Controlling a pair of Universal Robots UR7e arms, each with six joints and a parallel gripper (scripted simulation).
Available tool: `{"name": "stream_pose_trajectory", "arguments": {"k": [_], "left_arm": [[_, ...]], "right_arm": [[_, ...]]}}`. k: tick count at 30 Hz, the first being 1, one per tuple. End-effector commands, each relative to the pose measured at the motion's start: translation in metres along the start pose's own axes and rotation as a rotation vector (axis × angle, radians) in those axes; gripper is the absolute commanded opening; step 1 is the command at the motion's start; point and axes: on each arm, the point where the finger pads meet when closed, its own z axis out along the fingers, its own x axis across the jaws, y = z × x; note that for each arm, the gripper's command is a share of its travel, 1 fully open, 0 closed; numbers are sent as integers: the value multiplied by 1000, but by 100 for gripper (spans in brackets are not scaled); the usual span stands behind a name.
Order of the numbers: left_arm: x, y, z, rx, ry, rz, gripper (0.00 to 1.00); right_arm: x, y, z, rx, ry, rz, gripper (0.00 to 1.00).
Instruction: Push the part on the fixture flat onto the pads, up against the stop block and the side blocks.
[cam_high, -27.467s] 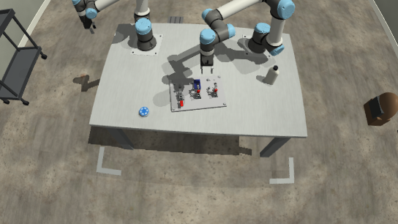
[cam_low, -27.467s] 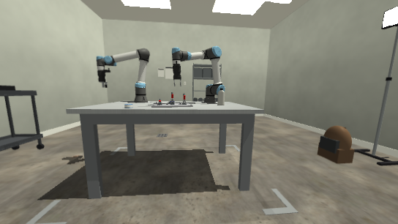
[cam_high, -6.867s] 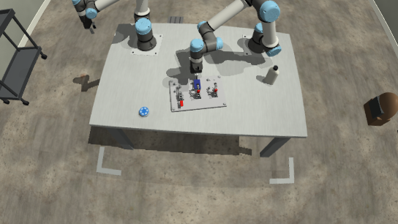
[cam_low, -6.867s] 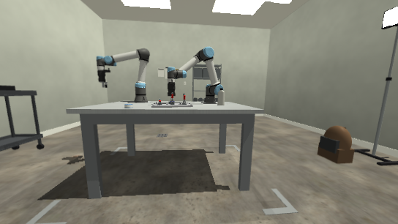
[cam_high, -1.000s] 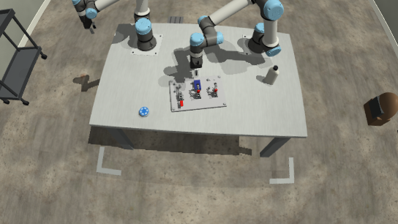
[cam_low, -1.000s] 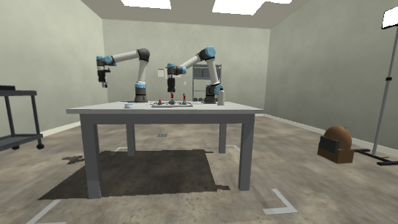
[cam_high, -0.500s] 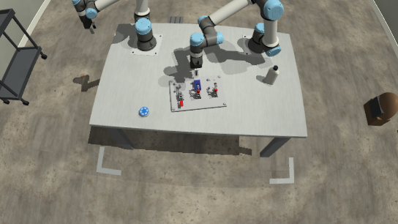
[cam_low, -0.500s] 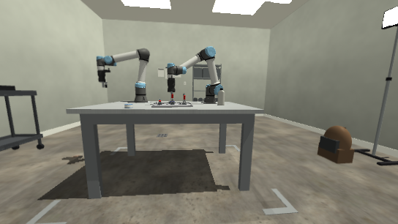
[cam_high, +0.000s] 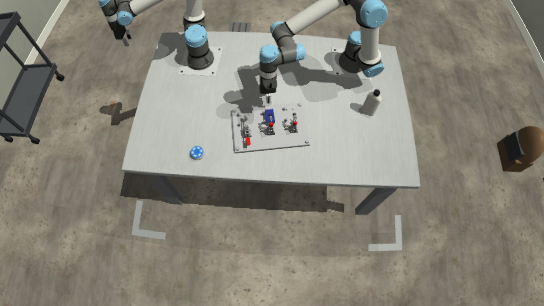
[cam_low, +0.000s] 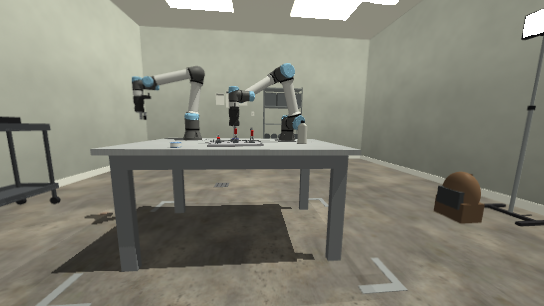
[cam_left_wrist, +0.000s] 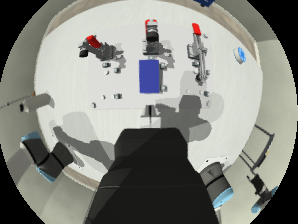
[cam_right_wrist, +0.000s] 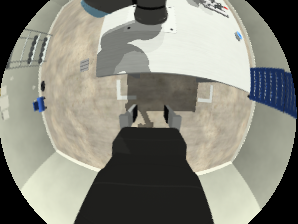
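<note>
My left claw (cam_high: 268, 99) (cam_low: 234, 129) (cam_left_wrist: 150, 110), clenched on nothing, hangs by the fixture's (cam_high: 277, 143) (cam_low: 235, 145) (cam_left_wrist: 130, 101) arm-side edge. Blue part (cam_high: 270, 114) (cam_left_wrist: 149, 76) on the fixture, mid-width, long axis running from my claw side toward the middle clamp (cam_high: 270, 129) (cam_low: 235, 134) (cam_left_wrist: 151, 37). Right claw (cam_high: 127, 39) (cam_low: 143, 116) (cam_right_wrist: 150, 115) released, well apart from the fixture, beyond the surface (cam_high: 355, 145) (cam_low: 150, 151) (cam_left_wrist: 55, 65) (cam_right_wrist: 200, 50).

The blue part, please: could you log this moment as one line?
left gripper: shut, empty | right gripper: open, off table | blue part: on fixture
</note>
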Motion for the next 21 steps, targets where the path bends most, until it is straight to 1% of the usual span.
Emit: {"name": "stream_pose_trajectory", "arguments": {"k": [1, 21], "left_arm": [[0, 0, -1, 0, 2, 0, 0], [-3, -4, 0, 0, 2, 0, 0]], "right_arm": [[0, 0, 0, -1, 0, 0, 100], [0, 0, 0, -1, 0, 0, 100]]}}
